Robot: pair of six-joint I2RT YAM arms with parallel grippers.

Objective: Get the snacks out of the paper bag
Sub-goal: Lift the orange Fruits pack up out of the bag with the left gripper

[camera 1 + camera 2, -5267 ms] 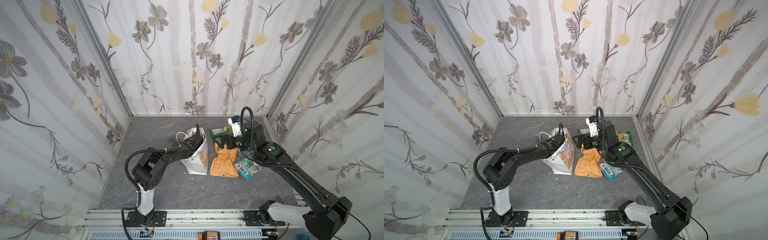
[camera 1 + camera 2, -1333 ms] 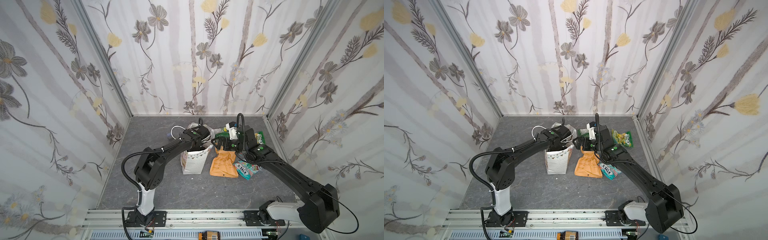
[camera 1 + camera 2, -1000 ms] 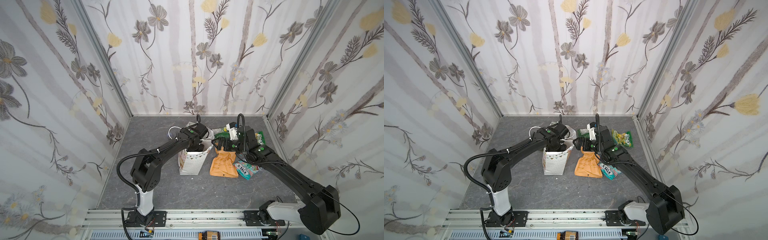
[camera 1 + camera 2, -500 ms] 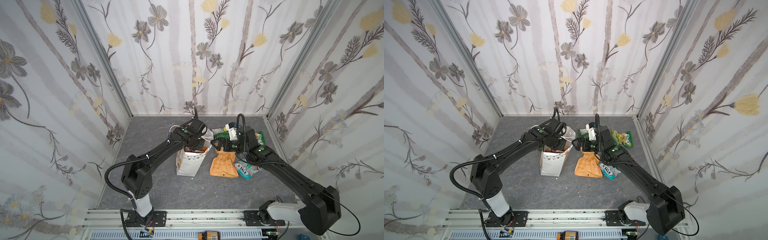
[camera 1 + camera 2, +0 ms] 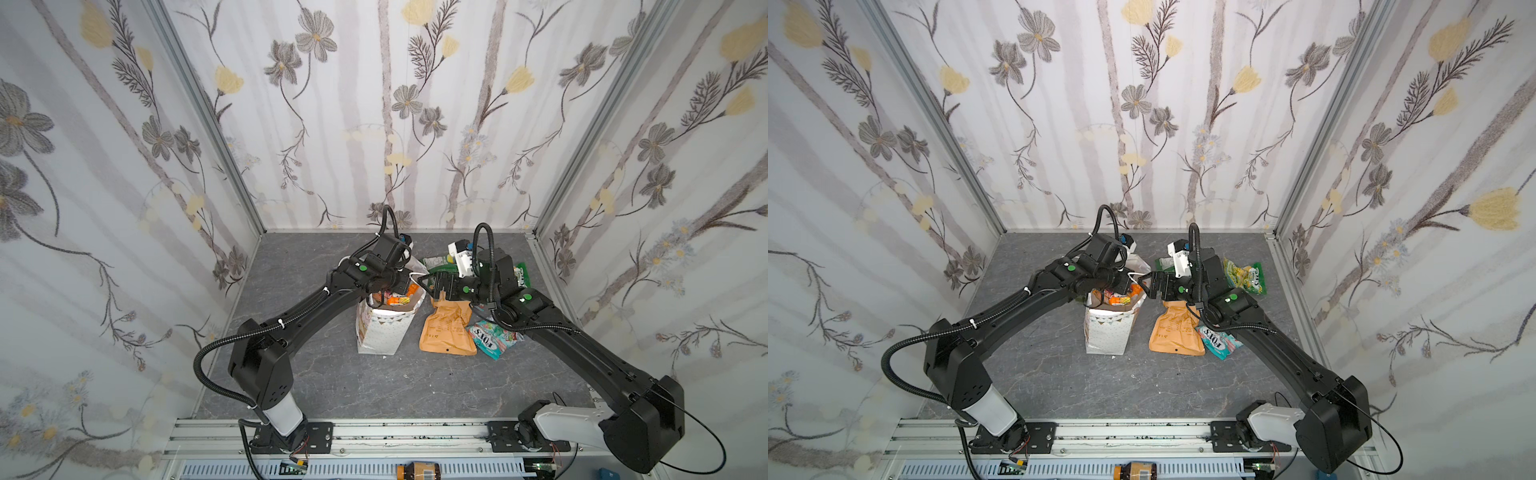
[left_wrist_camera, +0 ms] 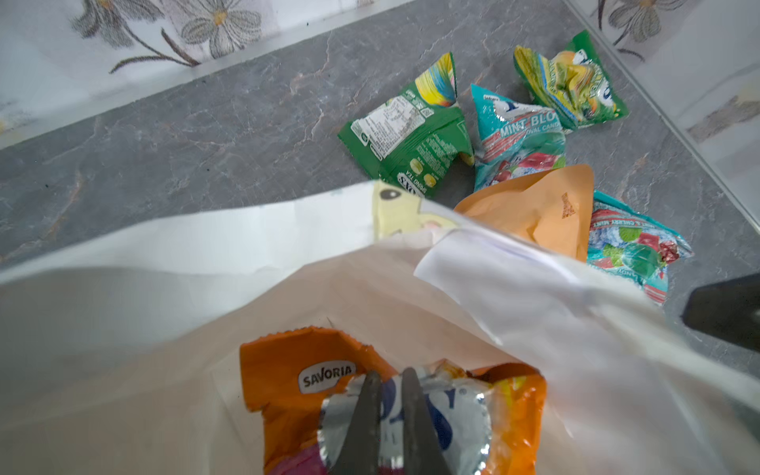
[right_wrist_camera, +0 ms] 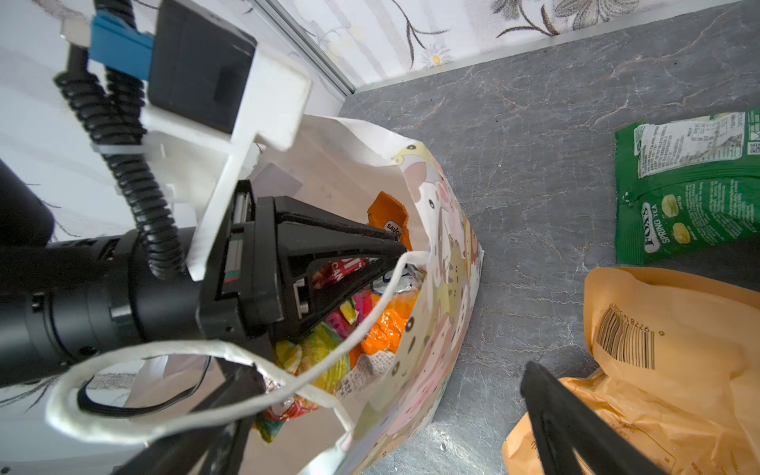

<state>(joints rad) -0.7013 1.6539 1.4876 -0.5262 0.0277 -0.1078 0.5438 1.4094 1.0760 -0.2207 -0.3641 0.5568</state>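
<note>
The white paper bag point(image 5: 382, 328) point(image 5: 1106, 332) stands upright mid-floor with its mouth open. My left gripper point(image 5: 401, 286) point(image 6: 386, 411) reaches into the mouth, shut on the silvery edge of an orange snack packet point(image 6: 288, 370) marked SAVORIA. More bright snacks point(image 7: 325, 353) lie inside the bag. My right gripper point(image 5: 434, 286) point(image 7: 382, 432) is open at the bag's right rim, one finger by the cord handle point(image 7: 246, 403), the other over the orange pouch point(image 5: 446, 332). A teal FOX'S packet point(image 5: 492, 336), a green packet point(image 6: 411, 135) and a yellow-green packet point(image 5: 1244, 276) lie on the floor.
A second teal mint packet point(image 6: 518, 135) lies between the green and yellow-green ones. The loose snacks crowd the floor to the right of the bag, up to the right wall point(image 5: 552, 266). The back wall point(image 5: 374, 226) is just behind both grippers.
The bag, leaning earlier, now stands upright and has shifted a little left. My left arm has swung out to the left, its gripper staying in the bag's mouth. The right gripper has barely moved.
</note>
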